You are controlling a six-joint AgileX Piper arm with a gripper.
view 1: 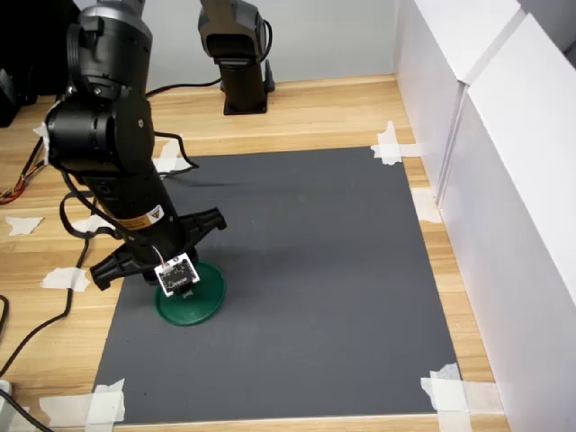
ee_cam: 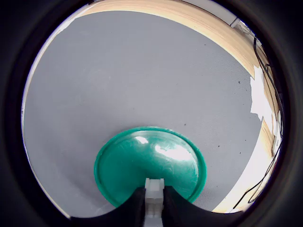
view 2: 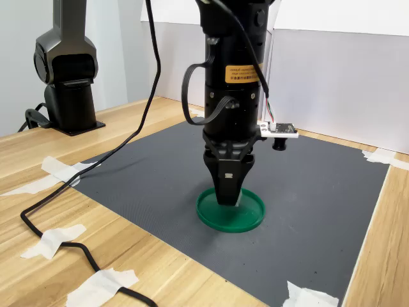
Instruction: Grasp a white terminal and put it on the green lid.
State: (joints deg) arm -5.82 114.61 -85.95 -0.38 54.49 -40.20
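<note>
So the black two-fingered gripper point(ee_cam: 154, 208) is pinching the tiny white plastic terminal block point(ee_cam: 154, 195) between its fingertips, jaws closed snug on both sides of it in the wrist view. It's pointing straight down over the flat round dark green plastic lid point(ee_cam: 150, 163), which has a slightly raised rim and a shiny glare patch on top. In the second exterior view the gripper point(view 2: 228, 197) comes down inside the lid's point(view 2: 231, 210) outline, tips right at the surface, though I honestly can't tell whether the terminal is touching the lid or just above it.

In the first exterior view the lid point(view 1: 191, 299) peeks out from under the black arm point(view 1: 117, 144), with a small circuit board point(view 1: 175, 272) fixed to the wrist with thin wires running to it.

The lid sits on a dark grey matte mat point(view 1: 297, 270), close to the edge at the first exterior view's left. The mat is held down at its corners with pieces of white tape point(view 1: 389, 146) on a light wooden tabletop point(view 1: 315, 108). Black cables point(view 2: 83, 179) trail across the wood and onto the mat. A second black robot base point(view 1: 241, 54) stands on the wood beyond the far edge of the mat. White panels point(view 1: 504, 180) wall off the first exterior view's right side, and there's a pale wall behind.
</note>
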